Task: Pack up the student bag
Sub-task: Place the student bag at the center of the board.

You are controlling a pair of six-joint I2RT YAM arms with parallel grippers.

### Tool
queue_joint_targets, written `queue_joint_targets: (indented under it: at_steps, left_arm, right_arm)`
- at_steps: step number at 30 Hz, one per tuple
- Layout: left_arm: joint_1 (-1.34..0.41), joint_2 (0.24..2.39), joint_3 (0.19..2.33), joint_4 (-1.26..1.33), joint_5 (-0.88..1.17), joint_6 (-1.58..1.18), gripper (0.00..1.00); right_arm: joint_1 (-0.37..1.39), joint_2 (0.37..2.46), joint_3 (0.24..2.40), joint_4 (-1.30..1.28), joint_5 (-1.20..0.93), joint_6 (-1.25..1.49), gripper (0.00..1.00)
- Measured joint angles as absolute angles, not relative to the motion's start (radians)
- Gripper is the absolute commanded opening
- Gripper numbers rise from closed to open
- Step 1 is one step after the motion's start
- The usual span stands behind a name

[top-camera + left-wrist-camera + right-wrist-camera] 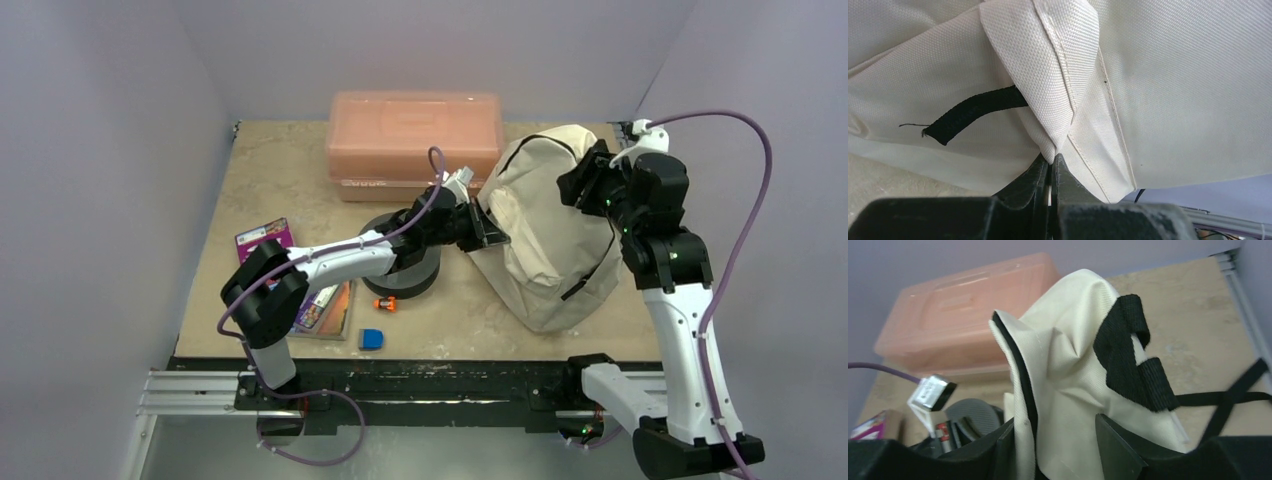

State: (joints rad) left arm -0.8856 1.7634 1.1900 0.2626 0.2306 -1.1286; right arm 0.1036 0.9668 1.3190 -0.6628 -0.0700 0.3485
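Observation:
The student bag (545, 235), cream fabric with black straps, stands slumped at the right middle of the table. My left gripper (488, 233) is at its left edge. In the left wrist view my left gripper (1053, 159) is shut on a stitched fold of the bag (1168, 90), with a black strap end (973, 112) beside it. My right gripper (588, 185) is at the bag's upper right. In the right wrist view my right gripper (1054, 432) is partly open around a thick bunch of the bag's fabric (1068, 370) next to the black zip line, below the black carry handle (1128, 350).
A salmon-pink plastic box (415, 140) stands at the back, touching the bag's top left. A grey disc (405, 268) lies under my left arm. Books (325, 305) and a purple pack (264, 238) lie at the left. A small orange item (385, 302) and a blue one (371, 339) lie near the front edge.

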Motion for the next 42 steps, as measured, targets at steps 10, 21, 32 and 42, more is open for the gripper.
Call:
queue_joint_targets:
  at_steps: [10,21,32,42]
  left_arm:
    - [-0.873,1.789,1.538,-0.201,0.308,-0.786,0.00]
    - [-0.858,1.964,1.933,-0.616,0.417,-0.527,0.24]
    - [-0.861,1.972,2.030,-0.731,0.392,-0.510,0.93]
    - [-0.861,1.592,1.740,-0.733,0.308,-0.501,0.94]
  right_arm:
    - [0.131,0.872,1.306,-0.750,0.191,0.272,0.73]
    - [0.130,0.626,1.079,-0.880,0.112,0.531,0.00]
    - [0.136,0.614,1.114,-0.957,0.387,0.787,0.00]
    - [0.118,1.143,1.458,-0.750,0.692,0.691,0.00]
